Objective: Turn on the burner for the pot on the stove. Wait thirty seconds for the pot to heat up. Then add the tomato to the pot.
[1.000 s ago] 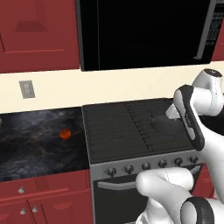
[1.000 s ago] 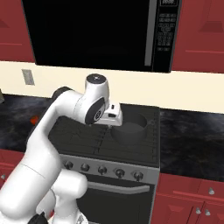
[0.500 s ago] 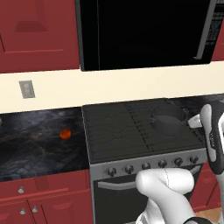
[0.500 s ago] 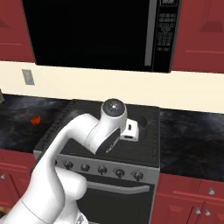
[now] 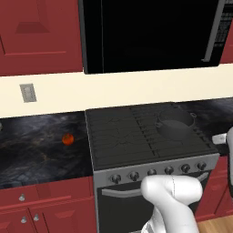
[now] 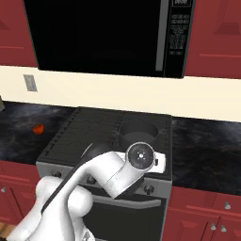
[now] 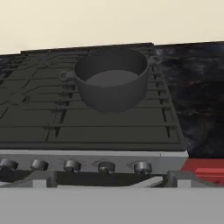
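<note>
The tool was positioned at the front of the stove (image 7: pixel 109 127), above the level of the stove top, facing the back wall. Its jaws stood fully apart and held nothing.

Nearest to it in the hand view were the oven door handle (image 7: pixel 105 178) and, just above, the grey steel front with five round dark knobs (image 7: pixel 106 166) in a row. Behind the knobs lay the dark ribbed grates (image 7: pixel 39 118).

The pot (image 7: pixel 111 83), dark grey with two small side handles, stood upright on the rear right burner. Its interior was visible in the hand view and contained no item. In the right base view the arm's wrist (image 6: pixel 141 156) was located over the front right edge of the stove, just in front of the pot.

The tomato (image 5: pixel 68 139) rested on the dark marbled surface (image 5: pixel 36 145) to the left of the stove, well apart from the pot and clear of the stove edge.

Farther back were the cream wall (image 5: pixel 127 91) with a wall outlet (image 5: pixel 28 93), the black microwave (image 6: pixel 108 35) above the stove, and the red cabinets (image 5: pixel 38 34).
</note>
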You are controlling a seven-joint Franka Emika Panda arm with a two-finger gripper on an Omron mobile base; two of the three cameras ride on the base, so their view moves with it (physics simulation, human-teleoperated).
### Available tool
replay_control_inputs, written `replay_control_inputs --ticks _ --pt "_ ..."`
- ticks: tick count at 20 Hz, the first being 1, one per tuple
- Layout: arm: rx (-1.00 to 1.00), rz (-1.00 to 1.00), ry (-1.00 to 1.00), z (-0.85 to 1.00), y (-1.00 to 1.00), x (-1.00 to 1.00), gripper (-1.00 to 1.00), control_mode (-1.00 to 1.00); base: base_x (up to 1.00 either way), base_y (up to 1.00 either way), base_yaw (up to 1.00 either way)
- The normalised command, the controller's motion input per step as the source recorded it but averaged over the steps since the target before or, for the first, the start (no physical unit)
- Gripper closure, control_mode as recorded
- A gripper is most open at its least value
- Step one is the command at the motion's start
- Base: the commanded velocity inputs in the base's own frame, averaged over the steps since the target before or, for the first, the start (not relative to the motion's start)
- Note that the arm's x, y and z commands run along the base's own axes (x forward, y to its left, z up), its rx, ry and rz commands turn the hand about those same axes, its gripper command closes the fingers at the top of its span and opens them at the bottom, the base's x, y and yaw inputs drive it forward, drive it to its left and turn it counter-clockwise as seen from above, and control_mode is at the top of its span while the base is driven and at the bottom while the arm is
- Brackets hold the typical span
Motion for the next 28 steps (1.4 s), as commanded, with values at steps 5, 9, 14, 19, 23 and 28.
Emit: replay_control_inputs --ticks 5,9,14,19,23,28 --pt "0.0 0.0 -0.17 -0.6 -0.39 -0.13 -1.0 -1.0 0.0 0.0 0.0" --pt "0.0 0.02 -0.16 -0.63 -0.26 -0.15 -1.0 -1.0 0.0 0.0 0.0" --pt "-0.01 0.08 -0.23 -0.68 -0.05 -0.2 -1.0 -1.0 0.0 0.0 0.0" --pt "-0.05 0.1 -0.22 -0.87 0.0 -0.08 -1.0 -1.0 0.0 0.0 0.0" --pt "-0.02 0.08 -0.24 -0.66 0.0 -0.01 -1.0 -1.0 0.0 0.0 0.0" --pt "0.0 0.04 -0.24 -0.36 0.0 0.0 -1.0 -1.0 0.0 0.0 0.0"
